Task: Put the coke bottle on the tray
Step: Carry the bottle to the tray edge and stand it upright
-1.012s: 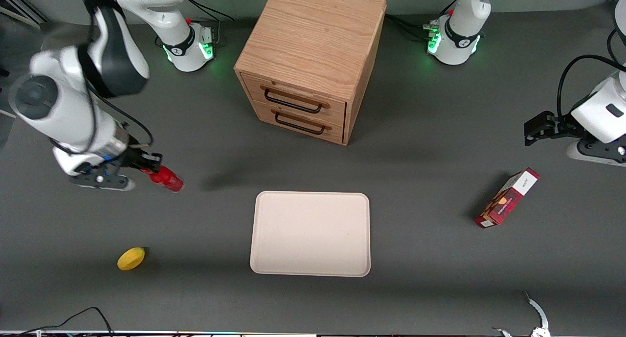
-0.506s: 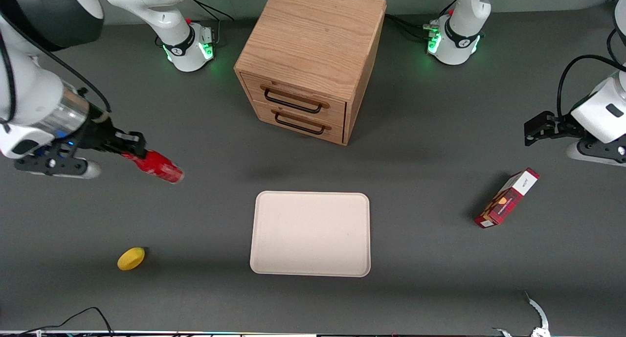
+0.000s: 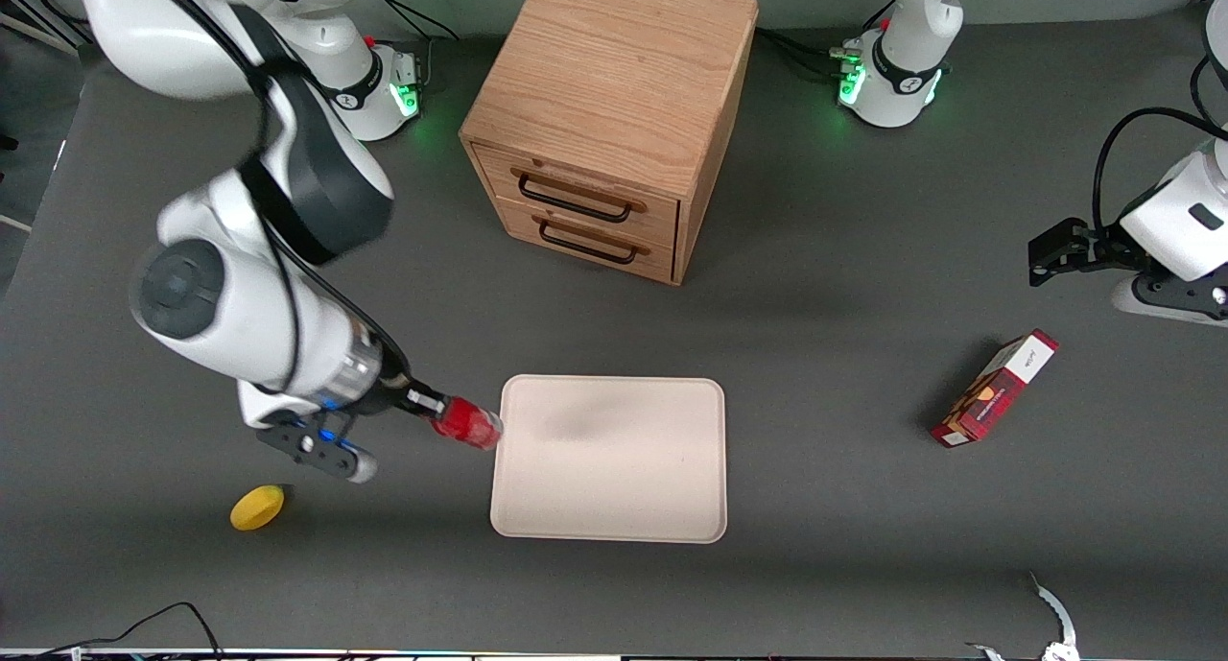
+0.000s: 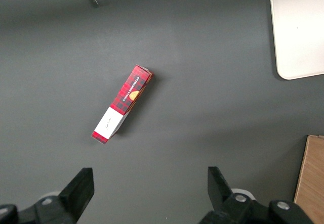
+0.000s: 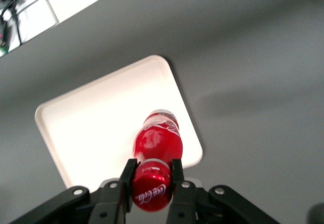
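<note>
My right gripper (image 3: 429, 408) (image 5: 151, 176) is shut on the cap end of the red coke bottle (image 3: 466, 423) (image 5: 158, 142). The bottle is held in the air, tilted, its base pointing at the tray. It hangs just over the edge of the beige tray (image 3: 609, 459) (image 5: 91, 128) on the working arm's side, near the corner closest to the drawer cabinet. The black fingers (image 5: 127, 173) press the cap from both sides. A faint shadow lies on the tray's surface. The tray itself carries nothing.
A wooden two-drawer cabinet (image 3: 614, 114) stands farther from the front camera than the tray. A yellow lemon (image 3: 257, 507) lies near the working arm, closer to the camera. A red-and-white box (image 3: 996, 389) (image 4: 123, 102) lies toward the parked arm's end.
The right arm has swung toward the tray and nearer the front camera, carrying the coke bottle from the open table to the tray's edge. The grip stays the same.
</note>
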{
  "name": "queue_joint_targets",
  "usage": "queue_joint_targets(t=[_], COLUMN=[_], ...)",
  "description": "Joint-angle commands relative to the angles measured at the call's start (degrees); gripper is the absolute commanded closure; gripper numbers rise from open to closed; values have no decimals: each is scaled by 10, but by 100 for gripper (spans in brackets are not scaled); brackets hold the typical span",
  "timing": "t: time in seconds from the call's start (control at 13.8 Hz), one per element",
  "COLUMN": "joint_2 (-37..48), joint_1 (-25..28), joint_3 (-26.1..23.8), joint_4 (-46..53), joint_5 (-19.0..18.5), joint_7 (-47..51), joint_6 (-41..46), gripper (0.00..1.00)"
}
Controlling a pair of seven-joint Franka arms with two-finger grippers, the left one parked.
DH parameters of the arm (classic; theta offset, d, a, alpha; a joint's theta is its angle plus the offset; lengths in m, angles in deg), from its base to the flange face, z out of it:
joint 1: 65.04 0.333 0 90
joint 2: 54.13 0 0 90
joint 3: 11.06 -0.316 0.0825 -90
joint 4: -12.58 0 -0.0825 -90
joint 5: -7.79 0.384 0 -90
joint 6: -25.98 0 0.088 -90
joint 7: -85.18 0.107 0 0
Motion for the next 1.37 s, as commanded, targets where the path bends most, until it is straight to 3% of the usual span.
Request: queue_joint_targets(t=[0.0, 0.29, 0.51, 0.58, 0.72, 0.8, 0.87, 1.08, 1.3], joint_2=[-75, -111, -127, -130, -133, -135, -134, -105, -12], joint_1=[15, 30, 30, 30, 31, 31, 30, 6, -31], joint_3=[-5, -6, -6, -6, -6, -7, -8, -30, -79], joint_4=[47, 46, 45, 44, 43, 43, 43, 43, 33], joint_5=[-34, -86, -90, -91, -114, -119, -119, -119, -117], joint_7=[76, 121, 133, 133, 135, 134, 131, 108, 47], joint_6=[-62, -89, -107, -109, -119, -119, -119, -101, 38], gripper=[100, 100, 100, 89, 54, 30, 0, 0, 0])
